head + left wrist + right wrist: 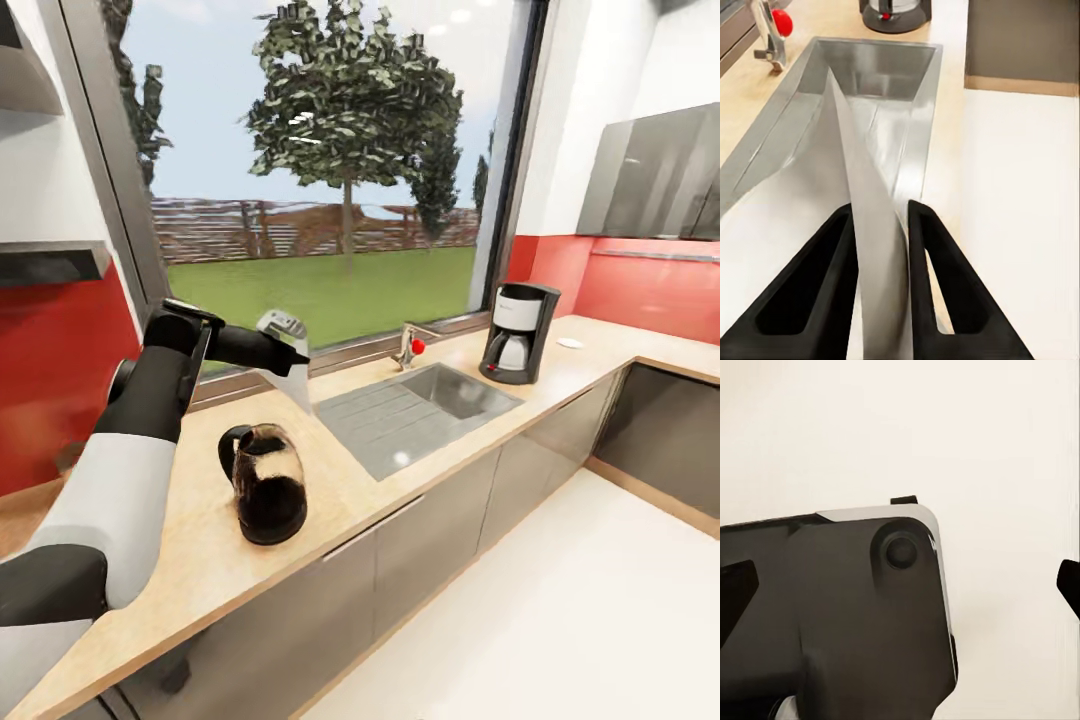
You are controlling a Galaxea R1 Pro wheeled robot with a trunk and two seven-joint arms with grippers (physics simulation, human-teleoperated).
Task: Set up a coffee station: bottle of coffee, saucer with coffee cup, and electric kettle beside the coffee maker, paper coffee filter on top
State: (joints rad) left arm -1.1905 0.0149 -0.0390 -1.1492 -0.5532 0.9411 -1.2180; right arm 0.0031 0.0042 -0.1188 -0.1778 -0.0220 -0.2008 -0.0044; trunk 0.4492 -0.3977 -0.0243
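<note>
My left gripper (292,358) is shut on a white paper coffee filter (298,385), holding it above the counter just left of the sink. In the left wrist view the black fingers (832,277) pinch the folded filter (874,240) between them. The black and white coffee maker (518,333) stands on the counter right of the sink, and its base (895,13) lies far ahead of the filter. A dark glossy electric kettle (268,485) sits on the counter in front of my left arm. A small white saucer (570,343) lies right of the coffee maker. My right gripper (904,585) is open, with nothing between its fingers.
A steel sink (420,405) with a drainboard is set in the wooden countertop (200,560), with a red-knobbed faucet (410,345) behind it. A large window runs behind the counter. Grey wall cabinets (655,180) hang at the right. White floor (560,620) lies along the counter's front.
</note>
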